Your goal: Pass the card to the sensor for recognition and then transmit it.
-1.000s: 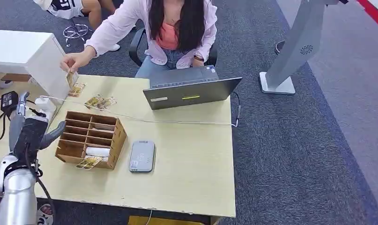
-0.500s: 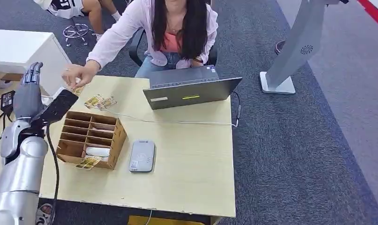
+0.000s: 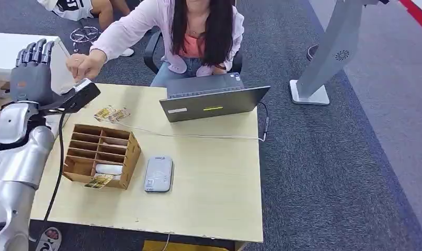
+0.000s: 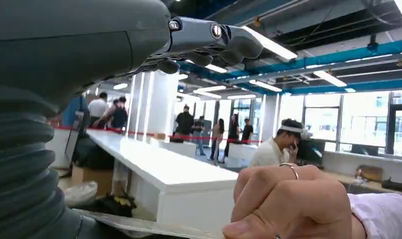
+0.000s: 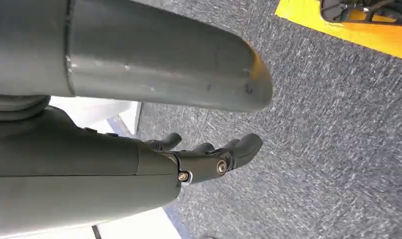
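My left hand is raised at the table's far left corner, fingers straight up and thumb stretched toward a person's hand. In the left wrist view that person's fist pinches a thin card, seen edge-on, beside my thumb; my fingers stay spread above it and do not grip it. The grey card sensor lies flat on the table, right of a wooden organizer. My right hand hangs over the carpet, fingers loosely bent, holding nothing.
More cards lie behind the organizer, and one sticks out of its front slot. An open laptop stands at the table's far side with a white cable across. A white cabinet stands far left and a grey stand right.
My left arm has risen from beside the organizer up to the far left corner. The person's hand has stayed raised there with the card and now meets my thumb.
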{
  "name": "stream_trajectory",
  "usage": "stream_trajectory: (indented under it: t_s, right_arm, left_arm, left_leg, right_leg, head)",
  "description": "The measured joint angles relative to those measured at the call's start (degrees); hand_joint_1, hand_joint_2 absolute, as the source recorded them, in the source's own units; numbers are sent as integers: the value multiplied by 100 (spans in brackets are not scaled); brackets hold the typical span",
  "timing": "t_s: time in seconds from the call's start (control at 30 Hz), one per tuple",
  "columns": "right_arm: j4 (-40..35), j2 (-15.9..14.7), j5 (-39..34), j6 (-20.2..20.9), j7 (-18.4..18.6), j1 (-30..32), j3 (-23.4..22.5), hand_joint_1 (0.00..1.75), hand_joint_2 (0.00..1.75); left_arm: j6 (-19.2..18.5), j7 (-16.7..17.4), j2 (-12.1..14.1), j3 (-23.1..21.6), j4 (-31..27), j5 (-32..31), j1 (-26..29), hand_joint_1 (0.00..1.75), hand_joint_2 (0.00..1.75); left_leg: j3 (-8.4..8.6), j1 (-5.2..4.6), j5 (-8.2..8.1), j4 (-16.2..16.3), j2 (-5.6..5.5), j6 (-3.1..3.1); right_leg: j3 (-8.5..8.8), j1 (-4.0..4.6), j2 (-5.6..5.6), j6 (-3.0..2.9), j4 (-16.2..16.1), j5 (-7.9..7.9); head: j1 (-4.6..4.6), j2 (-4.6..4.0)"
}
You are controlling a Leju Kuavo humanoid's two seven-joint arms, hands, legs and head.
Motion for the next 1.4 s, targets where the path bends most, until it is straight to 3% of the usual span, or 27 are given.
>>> stream_trajectory:
  t_s: [0.1,0.13,0.33,0.93,1.07,1.2,1.4]
  right_arm:
    - [4,0,103,51,-20,-11,2,0,0]
    - [11,0,125,53,-31,-15,4,0,0]
    - [35,0,319,134,-92,-41,7,0,0]
    - [52,0,346,151,-90,-44,7,0,0]
    - [52,0,343,140,-83,-45,4,0,0]
    - [52,9,315,116,-68,-47,-17,0,0]
    - [52,28,304,81,-44,-49,-79,0,0]
  left_arm:
    - [171,105,29,-158,304,-367,-279,5,175]
    - [227,123,46,-206,422,-494,-371,175,175]
    - [485,171,94,-497,942,-1086,-767,175,175]
    - [505,48,103,-621,1270,-968,-872,175,175]
    - [664,-186,63,-621,1269,-771,-827,175,175]
    - [784,-431,-85,-654,910,-533,-385,175,175]
    - [723,-323,-269,-1024,-69,-364,491,175,175]
  left_leg:
    - [0,0,0,0,0,0]
    - [0,0,0,0,0,0]
    - [-1,0,1,0,0,-1]
    - [0,0,1,0,0,-2]
    - [0,-1,1,0,-1,-2]
    - [0,-2,1,0,-4,-2]
    - [-1,-6,-2,0,3,1]
  right_leg:
    - [0,0,0,0,0,0]
    - [0,0,0,0,0,0]
    - [0,0,0,0,1,0]
    - [0,0,0,0,1,0]
    - [1,-1,-1,0,1,0]
    - [2,-2,-4,0,0,0]
    - [0,-3,1,1,-2,0]
  head:
    - [0,0]
    - [2,0]
    - [0,0]
    - [2,0]
    - [2,0]
    - [0,0]
    - [7,0]
